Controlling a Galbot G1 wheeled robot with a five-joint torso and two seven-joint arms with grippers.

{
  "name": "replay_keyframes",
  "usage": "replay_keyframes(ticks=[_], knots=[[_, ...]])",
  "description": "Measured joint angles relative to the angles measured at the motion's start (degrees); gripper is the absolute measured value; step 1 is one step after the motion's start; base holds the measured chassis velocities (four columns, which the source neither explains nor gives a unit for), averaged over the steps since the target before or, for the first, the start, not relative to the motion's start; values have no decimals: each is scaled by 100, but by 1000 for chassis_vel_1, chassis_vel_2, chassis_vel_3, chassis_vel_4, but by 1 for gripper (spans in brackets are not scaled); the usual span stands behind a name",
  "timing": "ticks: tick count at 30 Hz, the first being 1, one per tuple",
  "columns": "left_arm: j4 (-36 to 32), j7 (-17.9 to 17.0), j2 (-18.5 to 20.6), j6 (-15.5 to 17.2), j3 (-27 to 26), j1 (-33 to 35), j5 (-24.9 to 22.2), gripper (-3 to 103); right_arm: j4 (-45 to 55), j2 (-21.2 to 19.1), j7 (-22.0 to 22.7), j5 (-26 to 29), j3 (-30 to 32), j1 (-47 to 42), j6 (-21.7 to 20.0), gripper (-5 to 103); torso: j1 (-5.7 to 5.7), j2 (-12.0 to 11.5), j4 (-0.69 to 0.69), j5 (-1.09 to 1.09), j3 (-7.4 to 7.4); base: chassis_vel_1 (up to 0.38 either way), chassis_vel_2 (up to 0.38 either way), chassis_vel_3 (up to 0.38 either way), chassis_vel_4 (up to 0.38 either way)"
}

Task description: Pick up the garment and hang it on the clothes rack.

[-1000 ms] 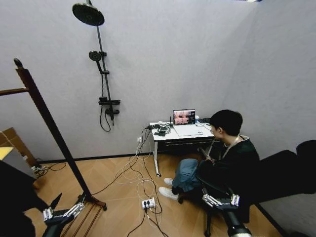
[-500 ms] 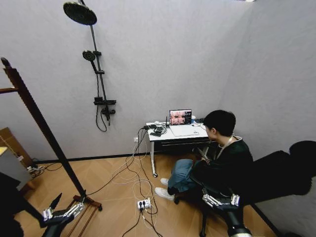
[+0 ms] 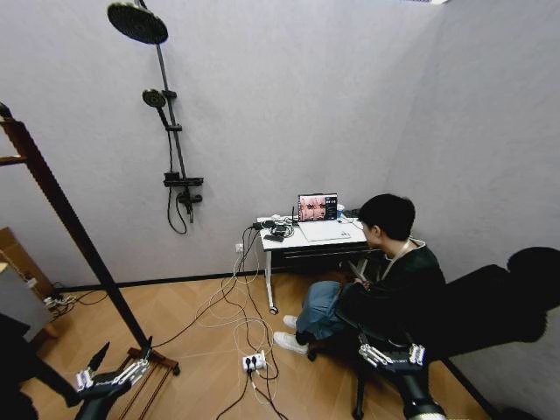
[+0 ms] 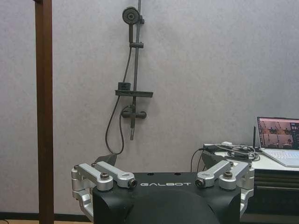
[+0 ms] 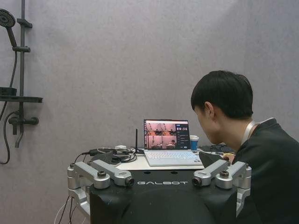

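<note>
The clothes rack [image 3: 74,232] stands at the left of the head view, a dark red-brown post slanting down to a slatted base [image 3: 144,378]; its post [image 4: 44,112] also rises in the left wrist view. A black cloth mass at the lower left edge, mostly cut off, appears to be the garment [image 3: 10,359]. My left gripper [image 3: 118,360] is low beside the rack's base, open and holding nothing. Low on the right, my right gripper [image 3: 392,346] is open and holding nothing, in front of a seated person.
A person [image 3: 394,280] sits at a small white desk [image 3: 306,238] with a laptop [image 5: 166,142]. Cables and a power strip [image 3: 254,360] lie on the wood floor. A shower set [image 3: 171,140] hangs on the wall. A bulky black shape [image 3: 499,297] fills the right side.
The whole picture has shifted left, so the camera has turned right. The rack and the black mass sit nearer the left edge. Both grippers hold the same pose.
</note>
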Motion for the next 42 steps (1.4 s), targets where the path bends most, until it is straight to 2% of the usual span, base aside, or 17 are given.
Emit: replay_keyframes(ticks=[9,25,26,27,33,42], knots=[[0,0,0,0,0,-1,0,100,0,0,0,0,0,1,0,100,2,-1,1,0,1,36,-35,-30,37],[0,-1,0,0,0,1,0,100,0,0,0,0,0,-2,0,100,-8,5,0,-1,-3,170,-166,-186,178],[0,-1,0,0,0,1,0,100,0,0,0,0,0,-2,0,100,-7,4,0,-4,-2,-6,29,-63,107],[0,1,0,0,0,0,0,100,0,0,0,0,0,-3,0,100,-6,3,-4,2,-1,0,0,0,0],[0,0,0,0,0,-1,0,100,0,-1,0,0,0,2,0,100,5,-4,3,1,2,-30,23,75,-5],[0,0,0,0,0,0,0,100,0,0,0,0,0,0,0,100,-1,0,-1,0,0,-11,13,8,-7]])
